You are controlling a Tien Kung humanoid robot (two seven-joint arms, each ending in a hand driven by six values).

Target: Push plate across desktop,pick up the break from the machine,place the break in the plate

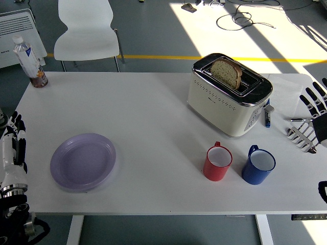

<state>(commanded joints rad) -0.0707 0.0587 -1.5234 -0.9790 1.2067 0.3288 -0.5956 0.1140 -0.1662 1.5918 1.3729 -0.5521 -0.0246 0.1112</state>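
Observation:
A lilac plate (83,162) lies flat on the white table (153,112), near its front left. A cream toaster (228,94) stands at the back right with a slice of bread (226,72) sticking up from its slot. My left hand (14,139) hangs at the table's left edge, fingers straight and holding nothing, well left of the plate. My right hand (316,103) is at the right edge, fingers spread, empty, right of the toaster.
A red mug (218,162) and a blue mug (258,165) stand in front of the toaster. A metal rack (302,135) and a blue pen (267,116) lie at the right. A water bottle (29,60) stands at the back left corner, with a white chair (87,31) behind the table.

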